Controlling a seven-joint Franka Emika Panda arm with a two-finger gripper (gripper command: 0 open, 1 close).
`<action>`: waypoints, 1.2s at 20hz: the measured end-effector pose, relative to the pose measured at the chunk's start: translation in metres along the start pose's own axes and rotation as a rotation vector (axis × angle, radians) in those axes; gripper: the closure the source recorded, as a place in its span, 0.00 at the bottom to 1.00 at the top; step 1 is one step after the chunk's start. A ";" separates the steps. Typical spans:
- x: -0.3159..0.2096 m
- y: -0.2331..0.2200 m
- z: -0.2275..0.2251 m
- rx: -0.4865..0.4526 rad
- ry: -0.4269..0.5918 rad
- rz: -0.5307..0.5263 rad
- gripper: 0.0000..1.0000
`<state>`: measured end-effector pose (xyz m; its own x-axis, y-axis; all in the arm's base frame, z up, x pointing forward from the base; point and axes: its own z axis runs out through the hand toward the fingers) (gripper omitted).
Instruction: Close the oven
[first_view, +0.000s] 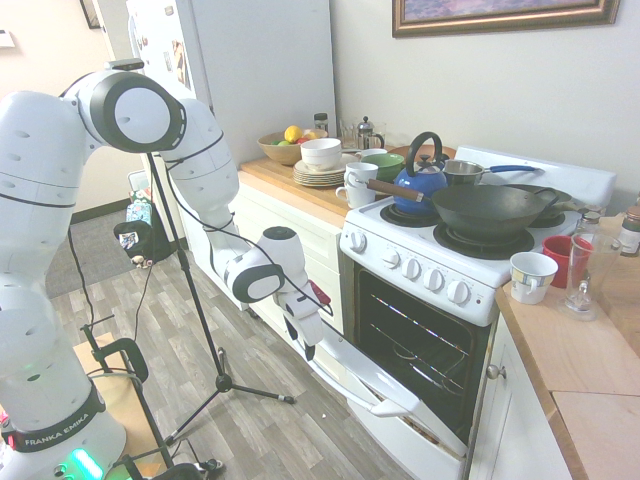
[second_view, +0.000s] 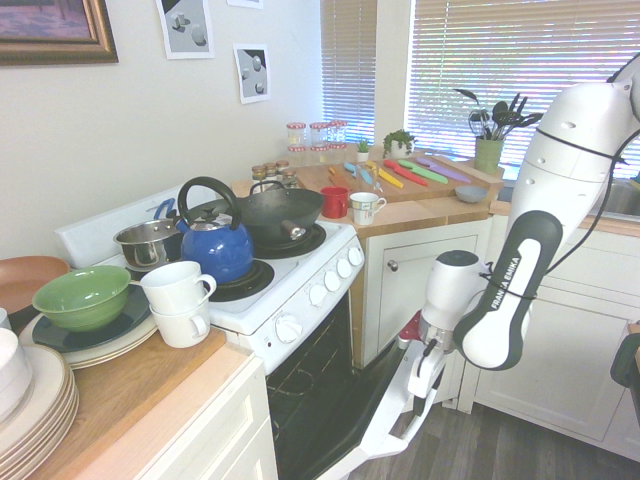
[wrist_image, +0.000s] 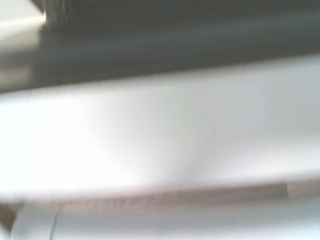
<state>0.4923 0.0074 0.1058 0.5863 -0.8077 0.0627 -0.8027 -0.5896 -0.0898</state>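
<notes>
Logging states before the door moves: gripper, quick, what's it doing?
Gripper: at the handle side of the partly open oven door; whether it is open, closed or holding the handle can't be told.

Both exterior views are bright, with pale, slightly washed-out colors and a hazy look. Daylight glows through the slatted blinds (second_view: 500, 70) in the second exterior view, tinting them blue-white. The white robot arm (first_view: 205, 165) looks nearly flat in its palest parts, and the blue kettle (second_view: 217, 248) carries small highlights. The oven cavity (first_view: 415, 335) stays dark, though its racks catch thin bright lines. Wide-angle stretching shows toward the picture edges, as in the stacked plates (second_view: 40, 425). The wrist view is heavily blurred throughout: the oven door's white edge (wrist_image: 165, 132) glares almost featureless beneath a dark, smeared band, its borders soft.
</notes>
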 end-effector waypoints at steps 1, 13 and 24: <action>0.005 -0.004 0.002 0.007 0.011 0.003 0.00; 0.027 -0.097 -0.009 0.108 0.123 -0.020 0.00; 0.117 -0.066 -0.189 -0.011 -0.011 -0.006 0.00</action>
